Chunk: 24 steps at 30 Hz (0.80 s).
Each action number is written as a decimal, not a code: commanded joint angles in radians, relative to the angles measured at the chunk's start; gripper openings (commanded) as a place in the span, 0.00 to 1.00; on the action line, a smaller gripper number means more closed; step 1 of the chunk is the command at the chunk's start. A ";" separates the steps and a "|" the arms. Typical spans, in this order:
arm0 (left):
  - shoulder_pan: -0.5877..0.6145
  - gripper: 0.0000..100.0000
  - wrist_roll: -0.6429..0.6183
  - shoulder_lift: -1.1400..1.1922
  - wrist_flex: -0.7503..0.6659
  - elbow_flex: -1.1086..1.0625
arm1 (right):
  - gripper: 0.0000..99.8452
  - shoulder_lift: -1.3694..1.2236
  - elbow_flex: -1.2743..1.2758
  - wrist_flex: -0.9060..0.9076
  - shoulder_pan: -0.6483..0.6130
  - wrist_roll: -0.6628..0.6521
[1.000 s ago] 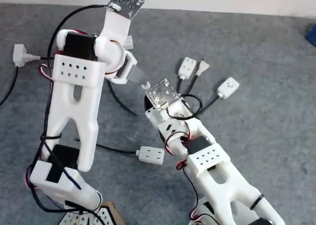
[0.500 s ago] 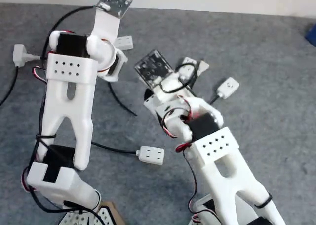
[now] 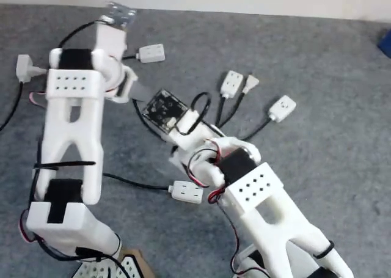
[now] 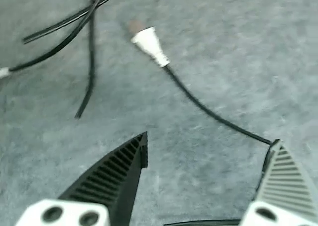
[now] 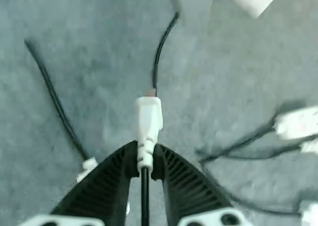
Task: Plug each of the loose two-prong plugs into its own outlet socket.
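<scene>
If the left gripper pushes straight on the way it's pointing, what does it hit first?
Probably the black cord trailing from the white plug, which crosses the grey carpet just ahead of the open left gripper. Depth is unclear, so bare carpet could come first.

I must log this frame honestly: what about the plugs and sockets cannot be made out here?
- Right wrist view: the prongs of the plug held by the right gripper are blurred, so uncountable.
- Left wrist view: the lying plug is blurred; its cable's far end is hidden behind the left gripper.
- High view: the slots of the socket block are too small to judge.
</scene>
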<state>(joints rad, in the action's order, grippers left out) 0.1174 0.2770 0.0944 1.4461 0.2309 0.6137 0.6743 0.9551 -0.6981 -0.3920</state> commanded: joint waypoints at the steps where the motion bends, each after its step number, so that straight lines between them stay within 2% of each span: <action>1: 0.022 0.37 0.008 -0.050 -0.012 0.013 | 0.01 0.036 0.013 -0.036 0.031 0.020; 7: -0.064 0.37 0.005 -0.050 -0.005 -0.036 | 0.01 0.030 0.016 -0.096 0.033 0.126; 13: -0.163 0.37 0.002 -0.050 -0.012 -0.213 | 0.01 0.027 0.018 -0.142 0.036 0.180; 24: -0.173 0.37 0.005 -0.050 -0.055 -0.315 | 0.01 0.027 0.019 -0.139 0.038 0.180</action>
<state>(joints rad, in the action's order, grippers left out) -0.0299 0.2739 0.0928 1.4016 -0.0852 0.6137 0.6989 0.8355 -0.6705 -0.2263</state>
